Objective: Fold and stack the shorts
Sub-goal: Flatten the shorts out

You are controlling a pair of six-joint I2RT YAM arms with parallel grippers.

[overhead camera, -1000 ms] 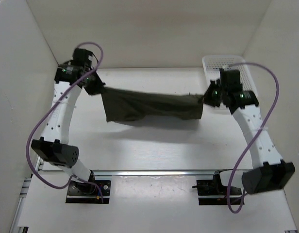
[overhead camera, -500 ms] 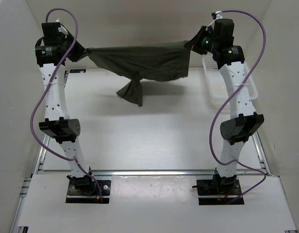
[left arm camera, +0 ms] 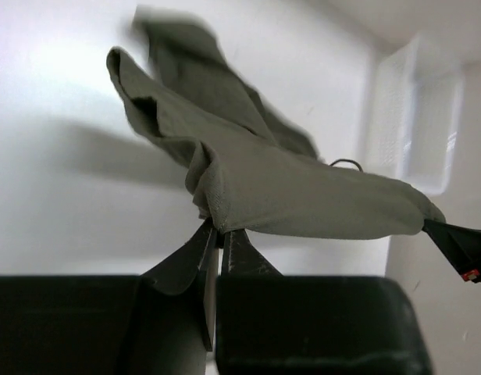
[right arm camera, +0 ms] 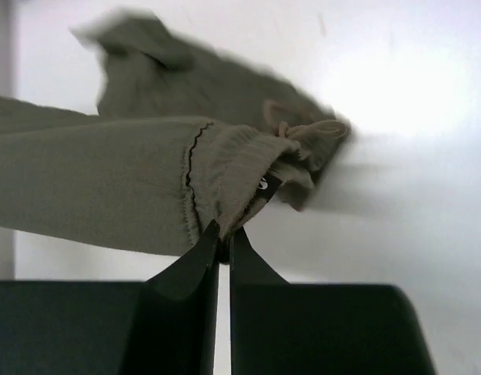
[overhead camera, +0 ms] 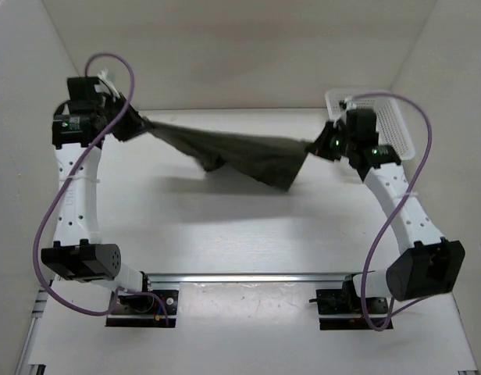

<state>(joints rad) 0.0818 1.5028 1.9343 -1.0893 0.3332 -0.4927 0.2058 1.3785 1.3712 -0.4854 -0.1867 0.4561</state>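
A: Grippers?
B: Left gripper [left arm camera: 219,234] is pinched tight on one end of the shorts [overhead camera: 248,152]. Right gripper [right arm camera: 223,234] is clamped on the ribbed waistband end.
A: Where are the shorts?
B: Lifted off the table [overhead camera: 225,226], strung between both grippers over its far half. Long axis runs left edge to right edge, with loose cloth hanging nearer the right gripper.

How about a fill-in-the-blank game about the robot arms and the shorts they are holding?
The shorts hang in the air, held up by exactly ____ arms. Both sets of jaws are ____ on the fabric. The white basket sits on the table next to the ____ arm.
Missing words: two; shut; right.
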